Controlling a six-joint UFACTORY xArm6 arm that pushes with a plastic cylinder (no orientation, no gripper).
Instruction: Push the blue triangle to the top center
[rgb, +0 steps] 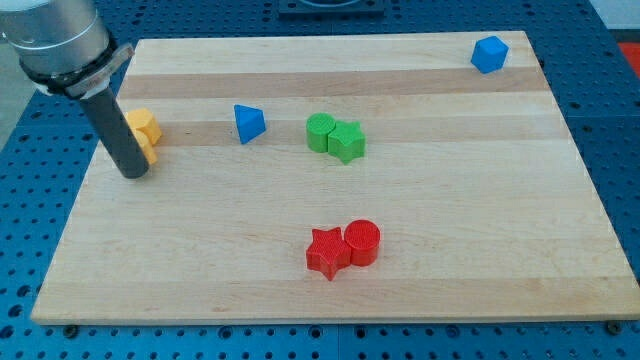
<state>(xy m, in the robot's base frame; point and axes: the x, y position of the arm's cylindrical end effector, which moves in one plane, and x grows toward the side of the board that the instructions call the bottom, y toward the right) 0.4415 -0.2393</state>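
1. My tip (134, 174) sits at the board's far-left side, touching or just beside the yellow blocks (143, 134), whose shapes are partly hidden behind the rod. It is a bare rod: nothing to clench or release, and it is pushing no task block now.
2. Blue triangle (249, 122) lies left of centre, in the far half, well apart from my tip and near the green blocks (335, 136) to its right.
3. Red star (326, 252) and red cylinder (362, 242) touch each other, near-centre.
4. Blue cube (489, 53) sits at the far-right corner.
5. Judgement: task not started in effect. The triangle still needs to go farther and rightward to reach top centre, passing clear of the green pair.
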